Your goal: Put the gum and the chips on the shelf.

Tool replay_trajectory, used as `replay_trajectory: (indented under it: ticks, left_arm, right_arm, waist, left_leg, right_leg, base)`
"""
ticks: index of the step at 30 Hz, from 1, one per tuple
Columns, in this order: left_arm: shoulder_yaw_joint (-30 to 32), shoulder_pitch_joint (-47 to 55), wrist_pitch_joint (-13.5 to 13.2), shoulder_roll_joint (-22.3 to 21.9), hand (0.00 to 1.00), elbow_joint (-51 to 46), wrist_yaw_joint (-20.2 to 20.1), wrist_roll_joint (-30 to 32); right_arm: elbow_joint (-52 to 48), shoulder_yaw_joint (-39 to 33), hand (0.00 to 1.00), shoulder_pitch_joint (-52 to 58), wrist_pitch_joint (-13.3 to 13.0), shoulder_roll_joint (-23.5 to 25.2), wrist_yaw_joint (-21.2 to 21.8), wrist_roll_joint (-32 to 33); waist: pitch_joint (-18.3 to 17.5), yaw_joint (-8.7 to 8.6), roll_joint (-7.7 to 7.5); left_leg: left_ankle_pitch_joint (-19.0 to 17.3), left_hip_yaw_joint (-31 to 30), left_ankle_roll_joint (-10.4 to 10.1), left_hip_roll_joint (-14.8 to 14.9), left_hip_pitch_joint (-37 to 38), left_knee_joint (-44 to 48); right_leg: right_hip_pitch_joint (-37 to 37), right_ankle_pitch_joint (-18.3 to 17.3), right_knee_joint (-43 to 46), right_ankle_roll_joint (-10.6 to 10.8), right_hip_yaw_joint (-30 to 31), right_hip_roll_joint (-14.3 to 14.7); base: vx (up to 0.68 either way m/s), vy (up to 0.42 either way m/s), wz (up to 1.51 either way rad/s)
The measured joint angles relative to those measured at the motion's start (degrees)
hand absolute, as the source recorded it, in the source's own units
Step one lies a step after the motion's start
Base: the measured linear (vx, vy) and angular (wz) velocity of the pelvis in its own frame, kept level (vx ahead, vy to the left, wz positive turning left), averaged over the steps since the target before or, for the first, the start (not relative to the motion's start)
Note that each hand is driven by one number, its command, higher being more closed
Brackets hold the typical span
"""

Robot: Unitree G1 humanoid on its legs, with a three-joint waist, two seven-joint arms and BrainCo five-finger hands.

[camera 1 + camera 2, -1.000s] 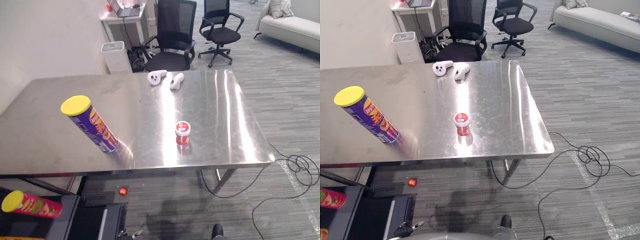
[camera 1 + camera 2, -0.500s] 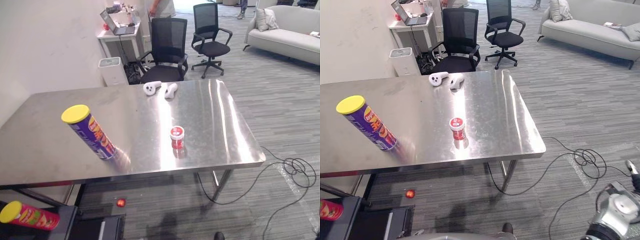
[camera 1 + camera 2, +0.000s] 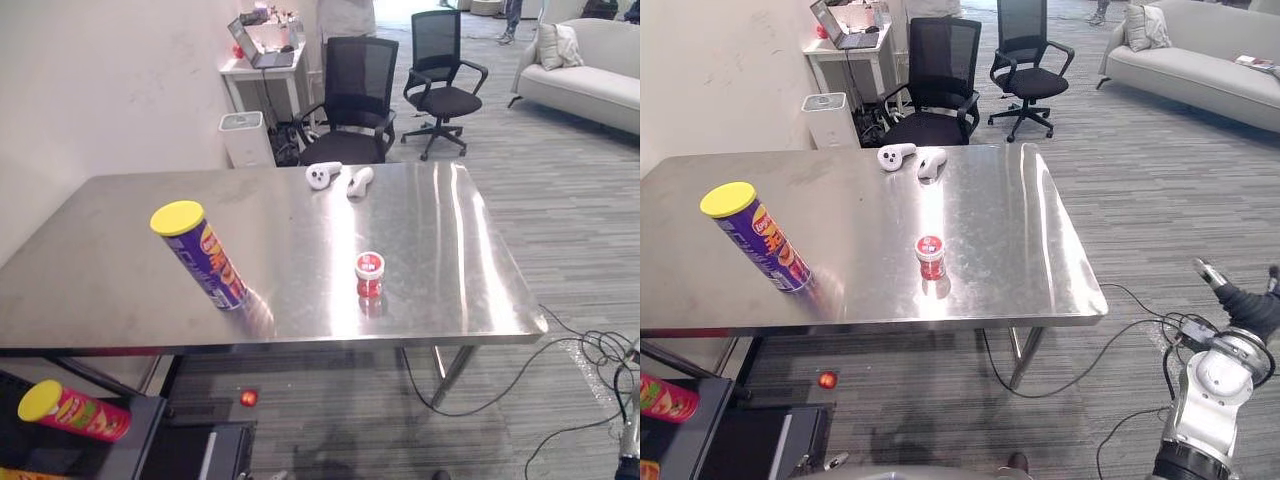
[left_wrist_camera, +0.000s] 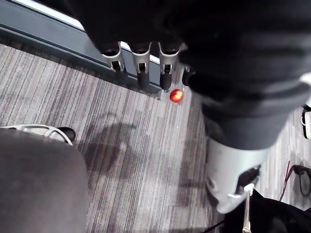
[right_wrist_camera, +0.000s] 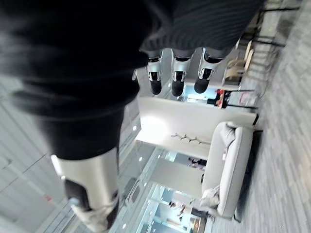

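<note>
- The gum tub (image 3: 370,272), red with a pale lid, stands on the steel surface (image 3: 470,260), close to its near edge.
- The purple chips can (image 3: 205,260) stands on end well to the left of the gum tub, yellow lid up, with nothing touching it.
- Two white controllers (image 3: 322,175) lie side by side beyond the gum tub, near the far edge.
- The right hand (image 3: 1245,300) hangs well to the right of the gum tub, off the surface and higher than it, its fingers straight and empty (its own wrist view shows this best).
- The left hand (image 4: 142,60) hangs over the carpet, fingers straight, holding nothing.
- A small red ball (image 4: 176,95) lies on the floor just past those fingers.
- Below and far left of the gum tub, a pink chips can (image 3: 75,412) stands on a dark low shelf (image 3: 135,455).
</note>
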Motion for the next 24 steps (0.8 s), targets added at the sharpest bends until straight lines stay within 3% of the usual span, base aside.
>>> replay_trajectory:
  ticks: [9,24]
  left_arm:
    - [-1.38,0.41,-0.06,1.21,0.00,-0.03,-0.58,0.02]
    - [-4.02,0.26,-0.08,2.39,0.00,0.09,-0.64,0.13]
  right_arm:
    - [-3.93,12.41,0.00,2.60,-2.19,-0.51,10.33,3.58]
    - [-2.59,23.39,0.00,1.99,-2.19,-0.85,13.11,4.69]
  waist:
    - [0.83,0.26,-1.11]
    - [2.73,2.32,-1.06]
  left_leg:
    - [0.07,-0.92,0.09,0.00,-0.29,0.00]
    - [0.55,-3.43,0.44,-0.19,-2.33,0.04]
  right_leg:
    - [0.32,-0.01,0.27,0.01,-1.51,-0.05]
    - [0.27,-0.01,0.29,0.01,-4.53,-0.33]
  base:
    - [-0.01,-0.020,0.04]
    - [0.00,-0.014,0.08]
